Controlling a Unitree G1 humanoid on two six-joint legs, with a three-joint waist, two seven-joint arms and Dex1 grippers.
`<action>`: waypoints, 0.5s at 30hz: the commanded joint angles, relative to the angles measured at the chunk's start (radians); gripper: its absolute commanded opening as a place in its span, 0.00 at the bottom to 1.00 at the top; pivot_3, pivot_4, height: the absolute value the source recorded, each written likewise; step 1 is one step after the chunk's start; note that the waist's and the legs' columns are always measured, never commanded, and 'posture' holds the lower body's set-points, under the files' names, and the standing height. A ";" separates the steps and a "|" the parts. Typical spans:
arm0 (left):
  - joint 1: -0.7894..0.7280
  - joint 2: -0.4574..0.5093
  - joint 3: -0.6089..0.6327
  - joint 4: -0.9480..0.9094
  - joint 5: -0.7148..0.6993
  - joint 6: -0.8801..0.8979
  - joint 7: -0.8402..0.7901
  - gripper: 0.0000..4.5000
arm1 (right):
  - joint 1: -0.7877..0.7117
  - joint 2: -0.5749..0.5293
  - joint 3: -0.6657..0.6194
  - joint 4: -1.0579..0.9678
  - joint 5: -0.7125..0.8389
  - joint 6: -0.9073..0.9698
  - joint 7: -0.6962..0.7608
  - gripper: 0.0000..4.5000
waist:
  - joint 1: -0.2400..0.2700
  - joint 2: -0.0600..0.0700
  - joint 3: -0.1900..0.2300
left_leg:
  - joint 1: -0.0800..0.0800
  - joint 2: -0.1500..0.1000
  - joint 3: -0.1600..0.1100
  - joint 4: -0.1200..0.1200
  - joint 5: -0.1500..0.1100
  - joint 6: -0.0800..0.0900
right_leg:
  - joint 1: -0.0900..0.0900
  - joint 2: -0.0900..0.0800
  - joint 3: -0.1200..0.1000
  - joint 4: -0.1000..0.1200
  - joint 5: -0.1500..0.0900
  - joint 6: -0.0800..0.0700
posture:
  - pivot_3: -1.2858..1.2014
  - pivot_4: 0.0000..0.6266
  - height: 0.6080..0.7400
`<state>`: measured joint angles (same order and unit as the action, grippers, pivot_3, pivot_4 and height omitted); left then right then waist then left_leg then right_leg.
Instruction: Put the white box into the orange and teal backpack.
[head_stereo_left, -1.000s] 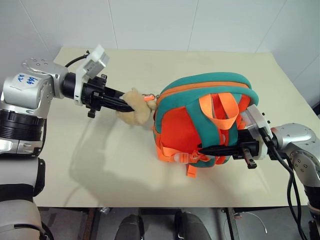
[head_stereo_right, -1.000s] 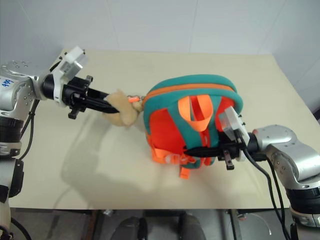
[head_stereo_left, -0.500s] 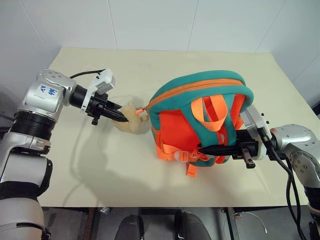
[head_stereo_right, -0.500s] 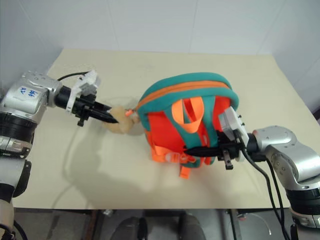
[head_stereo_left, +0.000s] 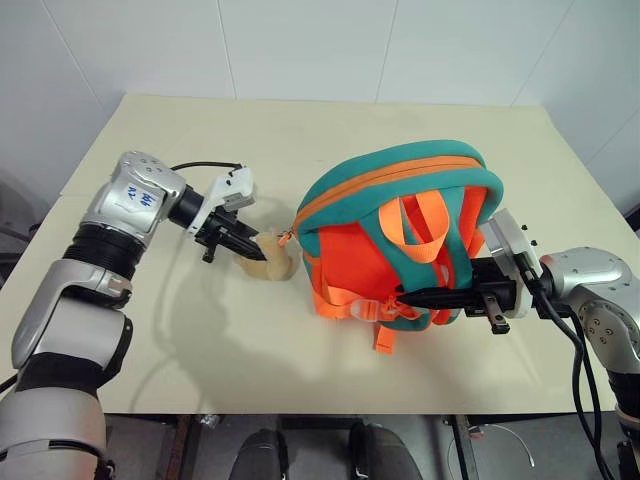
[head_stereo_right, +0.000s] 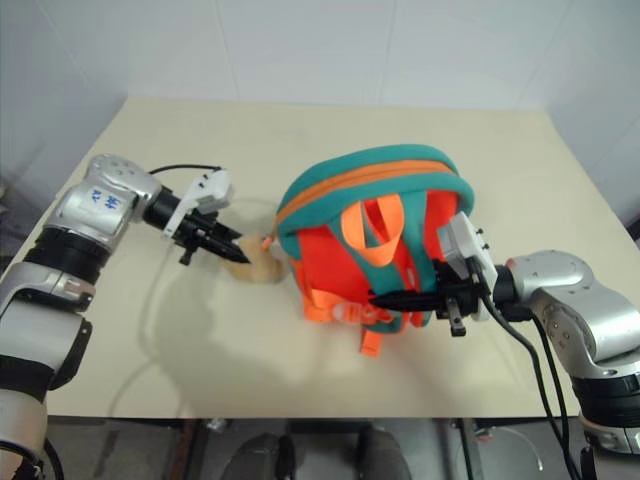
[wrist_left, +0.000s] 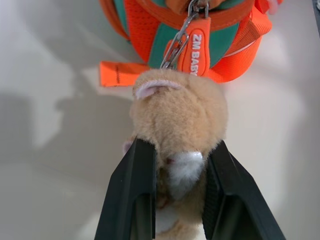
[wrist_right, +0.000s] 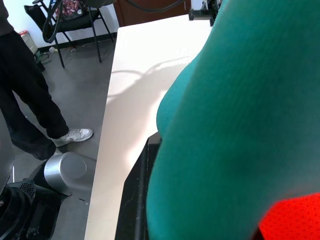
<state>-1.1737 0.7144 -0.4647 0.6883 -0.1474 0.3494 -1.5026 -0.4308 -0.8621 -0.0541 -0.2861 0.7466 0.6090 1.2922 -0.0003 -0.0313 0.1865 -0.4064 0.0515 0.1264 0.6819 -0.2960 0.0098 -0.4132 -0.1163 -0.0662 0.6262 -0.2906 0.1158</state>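
Gripping the plush charm (wrist_left: 177, 117), the left tool (head_stereo_left: 250, 243) has both fingers pressed into its fur, which yields under them. This charm hangs on a short metal chain (wrist_left: 176, 42) from the zipper pull (wrist_left: 194, 47) of the backpack (head_stereo_left: 395, 240), so I judge that a pull on it would move the zipper and the bag with it.

The right tool (head_stereo_left: 415, 297) is clenched on the backpack's lower right side, at the strap webbing, and holds the bag upright. The backpack stands near the middle of the desk (head_stereo_left: 300, 130), somewhat toward the right edge.

The bag looks soft, padded and light. It would fold or tip if held by one point alone, so the stiffer seams, the straps and the top loop (head_stereo_left: 425, 210) seem to be the best places to grasp. The fabric does not look slippery or fragile.

I see no white box on the desk, and the zipper seems closed. I count one backpack, one charm, two shoulder straps and two tools.
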 joint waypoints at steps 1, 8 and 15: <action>-0.011 -0.017 -0.008 0.006 0.026 0.003 -0.112 0.16 | -0.020 -0.004 -0.025 -0.005 0.003 -0.019 0.006 0.12 | 0.000 0.000 0.000 | 0.000 0.000 0.000 0.000 0.000 0.000 | 0.000 0.000 0.000 0.000 0.000 0.000 | 0.52 0.24 1.00; -0.026 -0.105 -0.007 0.070 0.077 -0.048 -0.065 0.16 | -0.037 0.004 -0.016 0.007 -0.003 -0.022 0.006 0.12 | 0.000 0.000 0.000 | 0.000 0.000 0.000 0.000 0.000 0.000 | 0.000 0.000 0.000 0.000 0.000 0.000 | 0.52 0.24 1.00; -0.030 -0.144 0.058 0.115 0.095 -0.080 0.011 0.16 | -0.046 0.007 -0.012 0.008 -0.011 -0.018 -0.003 0.12 | 0.000 0.000 0.000 | 0.000 0.000 0.000 0.000 0.000 0.000 | 0.000 0.000 0.000 0.000 0.000 0.000 | 0.52 0.24 1.00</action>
<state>-1.1974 0.5676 -0.4389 0.8015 -0.0642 0.2841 -1.4984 -0.4607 -0.8537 -0.0478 -0.2653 0.7327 0.6078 1.2924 -0.0001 -0.0313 0.1865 -0.4066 0.0515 0.1261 0.6822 -0.2960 0.0098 -0.4133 -0.1164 -0.0667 0.6261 -0.2906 0.1159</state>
